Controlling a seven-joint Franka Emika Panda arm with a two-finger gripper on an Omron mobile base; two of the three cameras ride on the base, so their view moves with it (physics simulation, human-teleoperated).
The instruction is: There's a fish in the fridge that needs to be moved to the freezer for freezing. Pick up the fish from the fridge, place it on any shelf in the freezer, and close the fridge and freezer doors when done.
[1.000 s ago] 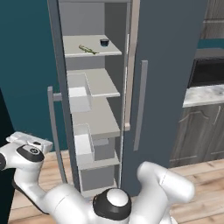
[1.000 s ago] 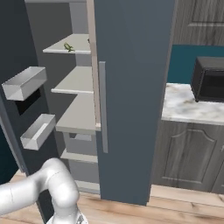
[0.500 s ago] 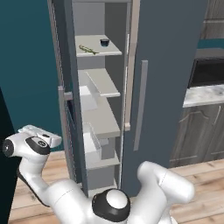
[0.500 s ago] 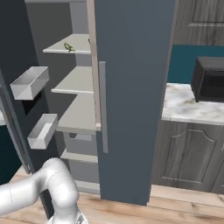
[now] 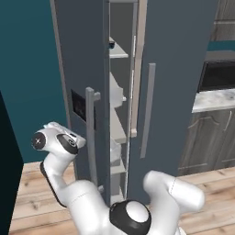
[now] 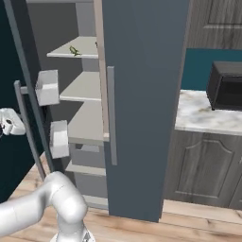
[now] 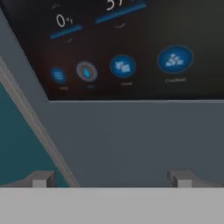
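Against the freezer door point(image 5: 82, 82), half open and standing tall, the claw point(image 7: 111, 179) faces the door's dark lit panel point(image 7: 118, 48) with jaws spread wide, empty. Beside that door, the fridge door point(image 5: 176, 78) looks shut.

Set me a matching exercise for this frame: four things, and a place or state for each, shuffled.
Things:
1 freezer door
2 gripper
3 microwave
4 clear bin

Places or states:
A on the marbled counter
B open, facing the lit panel
C half open
D on the door's inner side

Pairs: 1-C, 2-B, 3-A, 4-D
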